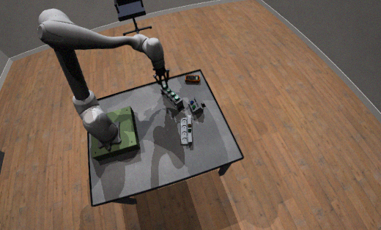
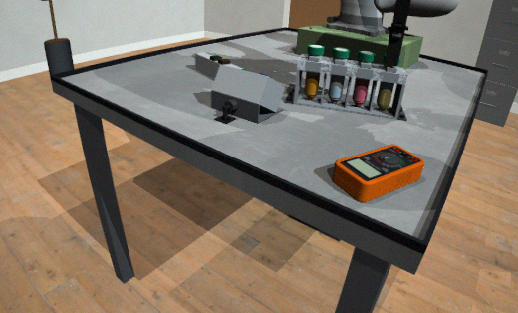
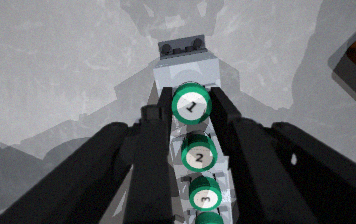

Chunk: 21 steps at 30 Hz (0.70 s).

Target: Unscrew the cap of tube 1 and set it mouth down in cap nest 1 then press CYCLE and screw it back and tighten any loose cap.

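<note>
Tool (image 3: 192, 107) clamped on green cap marked 1 (image 3: 191, 105), caps 2 (image 3: 198, 153) and 3 (image 3: 204, 194) behind

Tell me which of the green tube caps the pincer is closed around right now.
The cap marked 1, at the far end of the row in the wrist view. The pincer has a finger pressed on each side of it; caps 2 and 3 sit free.

Cap 2 (image 3: 198, 156) crowds the hand (image 3: 191, 106)

Grey table (image 2: 149, 95) w/ green arm base (image 1: 126, 117), tube rack (image 2: 349, 105), key housing (image 2: 246, 93), cap tray (image 1: 186, 130), orange multimeter (image 2: 379, 171).
</note>
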Each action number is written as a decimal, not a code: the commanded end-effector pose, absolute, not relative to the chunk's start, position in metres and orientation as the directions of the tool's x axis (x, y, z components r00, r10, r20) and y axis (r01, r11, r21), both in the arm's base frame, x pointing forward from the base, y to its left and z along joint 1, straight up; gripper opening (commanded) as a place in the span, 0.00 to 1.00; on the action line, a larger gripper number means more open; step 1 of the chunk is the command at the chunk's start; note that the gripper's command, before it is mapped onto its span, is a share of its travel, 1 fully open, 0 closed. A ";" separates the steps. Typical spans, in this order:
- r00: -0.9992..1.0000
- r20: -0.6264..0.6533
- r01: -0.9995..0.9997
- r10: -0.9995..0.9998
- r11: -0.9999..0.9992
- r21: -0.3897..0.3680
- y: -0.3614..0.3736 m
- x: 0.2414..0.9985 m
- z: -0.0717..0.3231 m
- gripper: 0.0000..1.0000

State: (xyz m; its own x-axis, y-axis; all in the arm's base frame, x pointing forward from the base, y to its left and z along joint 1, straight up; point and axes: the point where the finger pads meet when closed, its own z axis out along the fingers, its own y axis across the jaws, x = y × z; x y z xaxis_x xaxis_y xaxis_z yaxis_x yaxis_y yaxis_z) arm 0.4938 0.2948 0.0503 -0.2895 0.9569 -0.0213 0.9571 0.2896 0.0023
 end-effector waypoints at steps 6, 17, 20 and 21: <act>-0.631 -0.002 0.776 0.776 0.631 -0.002 0.295 0.494 0.051 0.30; -0.831 -0.001 0.557 0.557 0.831 -0.003 0.295 0.494 0.051 0.30; -0.831 -0.001 0.557 0.557 0.831 -0.003 0.295 0.494 0.051 0.30; -0.831 -0.001 0.557 0.557 0.831 -0.003 0.295 0.494 0.051 0.41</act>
